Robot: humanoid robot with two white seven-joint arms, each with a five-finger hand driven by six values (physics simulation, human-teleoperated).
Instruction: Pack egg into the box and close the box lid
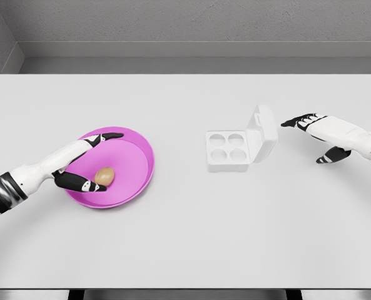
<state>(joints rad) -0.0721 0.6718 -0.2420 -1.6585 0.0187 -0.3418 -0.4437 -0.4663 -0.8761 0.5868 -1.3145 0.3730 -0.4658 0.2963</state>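
A brown egg (104, 175) lies in a magenta plate (138, 164) at the table's left. My left hand (92, 164) hovers over the plate, fingers spread on both sides of the egg, thumb just below it, not grasping. A white egg box (229, 150) with several empty round cups sits right of centre. Its lid (264, 130) stands raised at the box's right side. My right hand (318, 135) hangs open to the right of the lid, apart from it.
The white table (185, 237) runs to a grey wall at the back. Its front edge shows along the bottom of the view.
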